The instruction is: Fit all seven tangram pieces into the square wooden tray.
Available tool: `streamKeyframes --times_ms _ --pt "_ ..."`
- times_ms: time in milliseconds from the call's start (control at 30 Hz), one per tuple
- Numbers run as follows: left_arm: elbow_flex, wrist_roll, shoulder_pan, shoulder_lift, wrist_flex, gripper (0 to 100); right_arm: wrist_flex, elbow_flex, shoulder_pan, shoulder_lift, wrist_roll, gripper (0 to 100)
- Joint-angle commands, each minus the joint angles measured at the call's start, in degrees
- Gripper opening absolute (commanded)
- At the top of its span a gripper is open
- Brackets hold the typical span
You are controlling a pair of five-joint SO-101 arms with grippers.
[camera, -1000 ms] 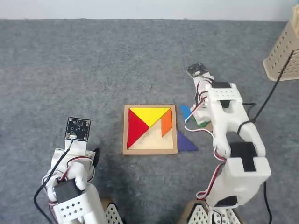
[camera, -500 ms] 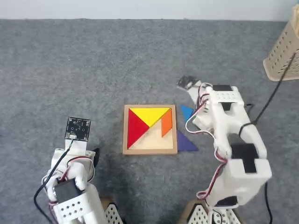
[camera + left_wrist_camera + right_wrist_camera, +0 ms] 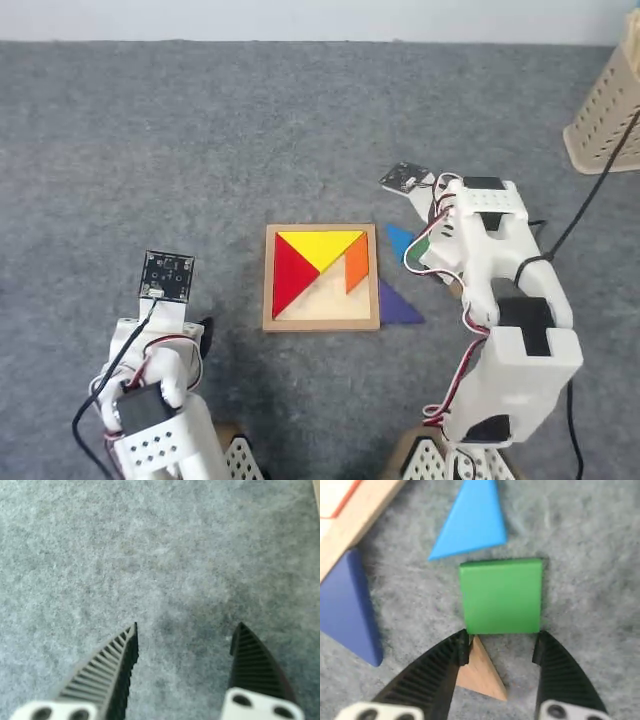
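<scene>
Three pieces (image 3: 320, 248) sat in the tray (image 3: 320, 326), mid-table (image 3: 150, 150); four lay outside toward the right edge. Right jaws spread, tips at the green square (image 3: 501, 596), presumably to straddle it. Left jaws spread, idle.

The tray (image 3: 321, 324) lies in the middle of the table (image 3: 200, 150), before the two arms. In it, the first triangle (image 3: 320, 247) lies along the back wall, the second triangle (image 3: 290, 275) along the left wall, and the slanted piece (image 3: 357, 262) along the right wall.

Outside, just beside the right wall, the third triangle (image 3: 399, 240) lies near the back corner and the fourth triangle (image 3: 398, 306) near the front corner. The square piece (image 3: 501, 596) lies to the right of the third triangle, under the right arm. The fifth triangle (image 3: 480, 672) lies just before the square piece, at one of its corners. The right gripper (image 3: 502, 637) hangs over the front edge of the square piece. The left gripper (image 3: 187, 627) hangs over the table, to the left of the tray and nearer the front, well apart from it.
</scene>
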Motion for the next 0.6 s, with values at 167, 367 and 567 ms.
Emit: streamKeyframes --times_ms 167,367,567 --pt "-0.48 -0.53 -0.26 -0.88 0.18 28 2.77 5.71 2.42 -12.44 -1.14 22.0" --pt "-0.48 -0.53 -0.26 -0.88 0.18 28 4.00 12.04 3.30 -15.69 4.57 22.0" --pt "-0.48 -0.53 -0.26 -0.88 0.18 28 0.66 14.33 3.74 -14.46 4.57 21.7"
